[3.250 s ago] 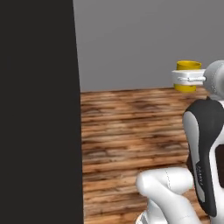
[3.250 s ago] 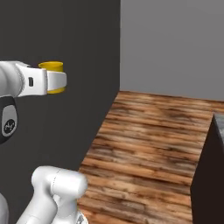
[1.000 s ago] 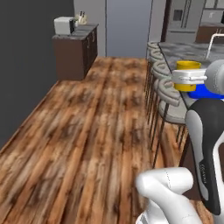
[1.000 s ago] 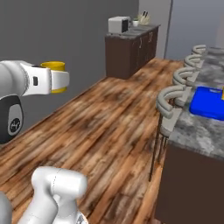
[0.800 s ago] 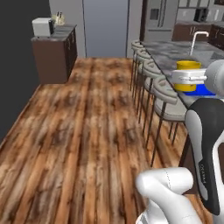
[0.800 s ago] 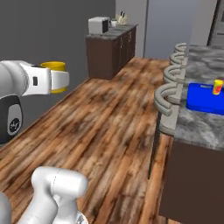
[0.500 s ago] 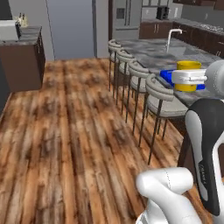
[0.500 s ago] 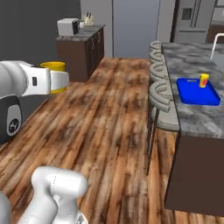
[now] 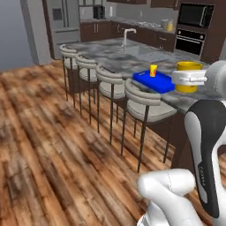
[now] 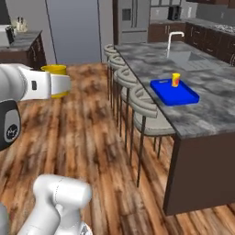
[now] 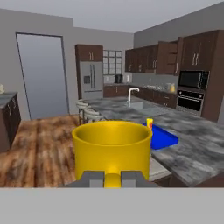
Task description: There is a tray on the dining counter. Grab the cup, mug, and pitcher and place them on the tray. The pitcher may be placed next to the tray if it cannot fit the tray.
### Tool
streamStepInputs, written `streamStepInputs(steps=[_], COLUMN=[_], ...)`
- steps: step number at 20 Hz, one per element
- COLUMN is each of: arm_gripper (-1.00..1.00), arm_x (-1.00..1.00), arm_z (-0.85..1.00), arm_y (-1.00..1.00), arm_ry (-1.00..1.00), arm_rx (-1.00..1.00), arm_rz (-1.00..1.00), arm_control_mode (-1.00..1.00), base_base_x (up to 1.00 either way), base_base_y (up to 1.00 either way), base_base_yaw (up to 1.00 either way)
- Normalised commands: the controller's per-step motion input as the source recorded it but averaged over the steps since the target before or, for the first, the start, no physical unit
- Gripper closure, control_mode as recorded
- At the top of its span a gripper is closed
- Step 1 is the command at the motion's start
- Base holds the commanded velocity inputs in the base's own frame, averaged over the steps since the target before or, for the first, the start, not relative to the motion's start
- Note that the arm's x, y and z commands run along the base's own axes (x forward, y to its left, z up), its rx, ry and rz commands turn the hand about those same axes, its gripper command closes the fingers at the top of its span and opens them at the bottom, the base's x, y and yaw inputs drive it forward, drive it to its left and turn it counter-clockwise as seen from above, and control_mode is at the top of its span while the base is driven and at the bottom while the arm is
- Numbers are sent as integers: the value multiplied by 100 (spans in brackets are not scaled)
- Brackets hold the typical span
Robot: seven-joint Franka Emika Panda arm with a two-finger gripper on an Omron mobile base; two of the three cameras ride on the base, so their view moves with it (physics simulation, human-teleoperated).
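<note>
A: Item nearest the hand camera?
B: Gripper (image 11: 112,177), fingers drawn narrow, clamped on the handle of the golden-yellow mug (image 11: 112,148). Mug upright, carried in the air above the wood floor (image 10: 96,137).

A: Next out?
B: Four bar stools (image 10: 146,111) in a row along the near edge of the dining counter (image 10: 215,110).

A: On the counter?
B: Blue tray (image 10: 176,94), at 2 o'clock past the mug in the hand view. The yellow cup (image 10: 176,80) stands upright on the tray's far end.

A: Beyond that?
B: Sink faucet (image 10: 170,40) farther along the counter. Refrigerator (image 11: 90,81) against the back wall, wall oven (image 11: 190,92) at 3 o'clock.
</note>
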Motion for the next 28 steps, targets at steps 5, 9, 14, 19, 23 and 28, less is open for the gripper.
streamStepInputs(steps=[5,9,14,19,23,28], arm_gripper=[100,100,100,100,100,100], arm_x=[0,0,0,0,0,0], arm_z=[0,0,0,0,0,0], arm_y=[0,0,0,0,0,0], arm_ry=[0,0,0,0,0,0], arm_rx=[0,0,0,0,0,0], arm_rz=[0,0,0,0,0,0], arm_control_mode=[100,100,100,100,100,100], base_base_x=[70,65,41,65,54,67], base_base_y=[58,75,76,30,8,0], base_base_yaw=[-54,-52,-49,-36,-24,-15])
